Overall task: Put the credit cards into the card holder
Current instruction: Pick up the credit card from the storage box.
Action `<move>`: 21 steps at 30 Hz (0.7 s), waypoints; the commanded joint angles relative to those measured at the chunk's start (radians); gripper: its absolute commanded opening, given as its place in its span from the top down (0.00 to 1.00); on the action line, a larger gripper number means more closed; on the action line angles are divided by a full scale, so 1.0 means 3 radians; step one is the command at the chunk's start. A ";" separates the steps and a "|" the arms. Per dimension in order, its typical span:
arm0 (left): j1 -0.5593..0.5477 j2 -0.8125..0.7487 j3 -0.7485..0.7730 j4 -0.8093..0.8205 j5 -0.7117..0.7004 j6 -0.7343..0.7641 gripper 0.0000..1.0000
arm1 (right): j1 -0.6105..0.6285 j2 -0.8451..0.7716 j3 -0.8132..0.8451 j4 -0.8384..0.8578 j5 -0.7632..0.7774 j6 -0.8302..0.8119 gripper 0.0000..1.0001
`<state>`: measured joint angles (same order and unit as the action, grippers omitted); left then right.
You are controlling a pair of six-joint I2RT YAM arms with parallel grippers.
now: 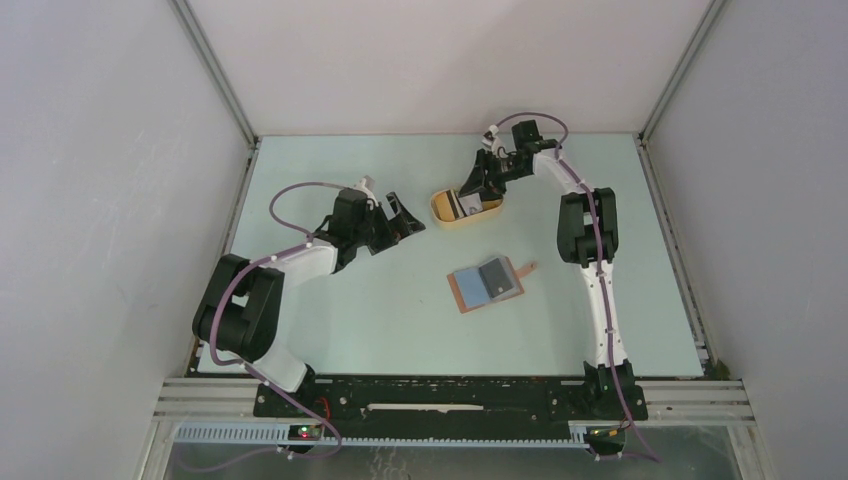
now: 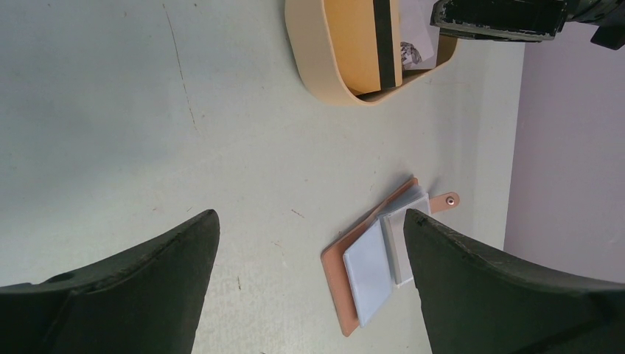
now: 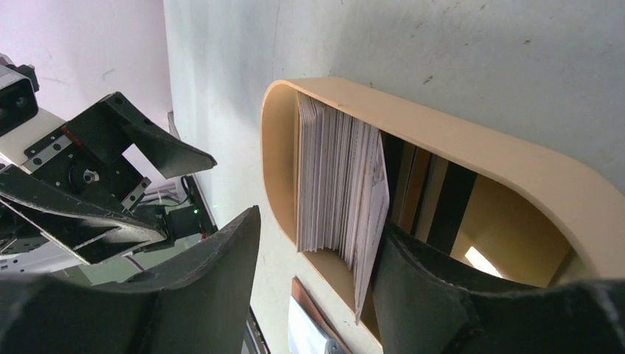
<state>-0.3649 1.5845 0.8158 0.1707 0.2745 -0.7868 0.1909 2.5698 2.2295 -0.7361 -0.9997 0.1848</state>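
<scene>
Black-striped credit cards (image 3: 332,177) stand in yellow oval plastic tray (image 3: 442,140); reddish-brown leather card holder (image 2: 333,276) lies open mid-table. Right gripper (image 3: 322,225) jaws straddle them, seemingly unclamped: pinch one edge. Left gripper (image 2: 311,215) agape.

Reddish-brown leather-like folding card holder (image 2: 337,291) lying open and flat mid-table, snap tab out at one side, blue-grey card (image 2: 367,271) and dark grey card (image 1: 495,275) side by side on it, black-striped card (image 3: 335,177) tilted on edge inside yellow oval tray (image 3: 472,147)
</scene>
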 commanded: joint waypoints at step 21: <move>-0.0028 0.0011 0.0176 0.0101 0.0043 -0.0031 0.00 | -0.0106 -0.0421 -0.0537 0.0517 0.0188 0.0379 0.47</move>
<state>-0.3683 1.5860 0.8158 0.1711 0.2745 -0.7872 0.1699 2.5256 2.1048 -0.6495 -0.9520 0.2382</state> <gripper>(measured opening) 0.996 0.533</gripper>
